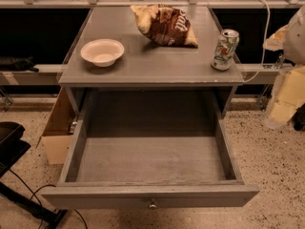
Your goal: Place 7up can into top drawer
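The 7up can (224,50), white and green with a silver top, stands upright at the right front corner of the grey cabinet top (157,66). The top drawer (150,196) below is pulled fully open, with nothing inside; its small round metal knob (152,204) is on the front panel. My gripper (294,35) shows only as a pale blurred shape at the right edge of the camera view, to the right of the can and apart from it.
A white bowl (102,52) sits on the left of the cabinet top. A brown-and-tan snack bag (166,25) lies at the back. A tan cardboard box (57,128) stands on the floor to the left of the drawer. My pale gripper (286,99) is at the right.
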Robot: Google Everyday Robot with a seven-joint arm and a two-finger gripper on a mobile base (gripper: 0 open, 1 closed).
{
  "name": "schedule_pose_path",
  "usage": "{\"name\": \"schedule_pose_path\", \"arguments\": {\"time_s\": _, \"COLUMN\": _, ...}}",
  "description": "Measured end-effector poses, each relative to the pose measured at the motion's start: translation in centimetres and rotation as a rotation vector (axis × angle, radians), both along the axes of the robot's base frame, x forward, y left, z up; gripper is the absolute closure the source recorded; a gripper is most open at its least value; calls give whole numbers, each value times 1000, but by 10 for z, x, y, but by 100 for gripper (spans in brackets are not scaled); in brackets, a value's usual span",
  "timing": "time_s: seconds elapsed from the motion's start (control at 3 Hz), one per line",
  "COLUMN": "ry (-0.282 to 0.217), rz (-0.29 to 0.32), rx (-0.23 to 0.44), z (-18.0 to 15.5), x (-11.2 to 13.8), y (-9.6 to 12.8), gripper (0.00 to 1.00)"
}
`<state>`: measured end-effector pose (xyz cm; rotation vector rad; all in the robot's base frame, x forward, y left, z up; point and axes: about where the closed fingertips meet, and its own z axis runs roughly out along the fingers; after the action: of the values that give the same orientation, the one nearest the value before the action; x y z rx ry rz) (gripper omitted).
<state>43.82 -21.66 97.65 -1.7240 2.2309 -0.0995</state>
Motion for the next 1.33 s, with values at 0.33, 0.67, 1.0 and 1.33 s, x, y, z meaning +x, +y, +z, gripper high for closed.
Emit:
{"name": "schedule_pose_path", "arguments": {"time_s": 0.33, "ry": 0, "rz": 0, "rx": 0, "z": 0, "x": 0, "y": 0, "gripper": 0}}
{"name": "schedule_pose_path", "arguments": {"time_s": 0.67, "ry": -54, "rz": 11, "rx": 55, "z": 2, "x": 15, "y": -4, "gripper": 0}}
{"name": "schedule_pose_path", "arguments": {"time_s": 1.0, "ry": -137, "rz": 2, "rx": 172, "z": 2, "x": 47, "y": -16, "gripper": 0}}
{"name": "schedule_pose_path", "arguments": {"time_s": 1.33, "ry": -199, "rz": -6, "rx": 331, "z": -1, "x": 90, "y": -23, "gripper": 0}}
